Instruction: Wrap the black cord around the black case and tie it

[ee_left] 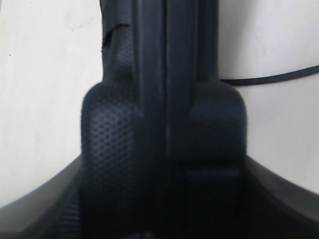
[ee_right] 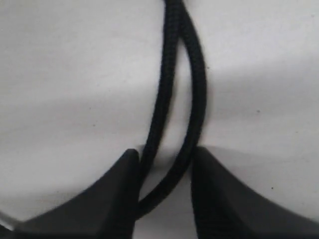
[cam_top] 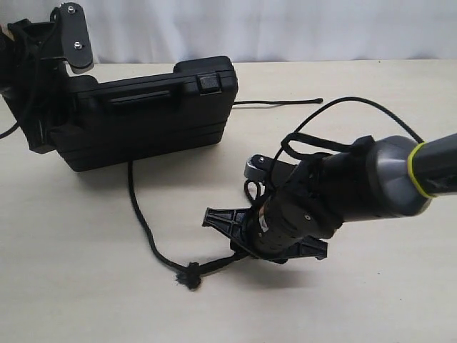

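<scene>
At the desk's far left corner, the left gripper [ee_left: 163, 164] is clamped on the left end of the rectangular matte black plastic case [cam_top: 150, 118]. One finger is pressed against each broad side of the case. The case sits on the pale desk [cam_top: 357, 307] close to its far edge, with the moulded handle edge turned upward and a ribbed panel facing the near edge.

The thin black braided cord [cam_top: 143, 214] comes out from under the case's near side. It runs over the desk toward the near edge and bends to a frayed knot [cam_top: 191, 276] lying on the surface.

From the knot the cord goes a short way right to the right gripper [ee_right: 162, 154], which is lowered to the desk around the middle. Its fingers [ee_right: 119, 189] pinch a doubled loop of the cord, one finger against each strand.

Further right, the cord's other end lies on the desk beyond the case's right end, near the far edge, and finishes in a small knotted tip [cam_top: 318, 101].
</scene>
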You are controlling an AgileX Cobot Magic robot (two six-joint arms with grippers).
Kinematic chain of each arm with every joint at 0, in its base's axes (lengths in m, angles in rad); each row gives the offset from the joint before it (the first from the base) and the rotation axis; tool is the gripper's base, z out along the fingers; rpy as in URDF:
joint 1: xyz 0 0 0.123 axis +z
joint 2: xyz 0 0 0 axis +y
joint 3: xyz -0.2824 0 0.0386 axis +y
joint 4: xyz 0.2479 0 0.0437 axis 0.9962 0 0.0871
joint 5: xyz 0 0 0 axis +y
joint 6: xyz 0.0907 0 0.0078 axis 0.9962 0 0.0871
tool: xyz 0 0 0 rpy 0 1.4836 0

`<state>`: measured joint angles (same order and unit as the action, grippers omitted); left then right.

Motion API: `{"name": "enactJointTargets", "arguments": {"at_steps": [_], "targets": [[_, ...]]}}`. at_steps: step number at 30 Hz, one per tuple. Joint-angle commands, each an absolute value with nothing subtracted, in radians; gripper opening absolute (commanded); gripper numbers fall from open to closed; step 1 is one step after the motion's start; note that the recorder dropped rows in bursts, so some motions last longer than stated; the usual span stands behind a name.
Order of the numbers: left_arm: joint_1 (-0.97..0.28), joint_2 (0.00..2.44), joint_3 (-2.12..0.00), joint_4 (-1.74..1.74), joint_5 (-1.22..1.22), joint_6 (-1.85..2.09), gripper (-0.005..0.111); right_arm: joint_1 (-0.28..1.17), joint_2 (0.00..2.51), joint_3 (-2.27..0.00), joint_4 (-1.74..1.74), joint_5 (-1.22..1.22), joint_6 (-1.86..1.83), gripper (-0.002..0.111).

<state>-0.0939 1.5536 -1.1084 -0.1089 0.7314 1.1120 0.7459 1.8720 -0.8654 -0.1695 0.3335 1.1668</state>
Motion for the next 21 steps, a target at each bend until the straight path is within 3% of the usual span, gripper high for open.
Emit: {"name": "enactJointTargets", "arguments": {"at_steps": [1,14,21], "targets": [[-0.094,1.557,-1.108,-0.143,0.714,1.101,0.0,0.747,1.914,-0.853,-0.165,0.335,1.1,0.004],[-0.094,1.557,-1.108,-0.141,0.723,1.101,0.0,0.747,1.825,-0.834,-0.43,0.175,1.069,0.005],[-0.094,1.559,-1.108,-0.117,0.723,1.101,0.0,0.747,1.768,-0.74,-0.453,-0.133,1.069,0.005]]}}
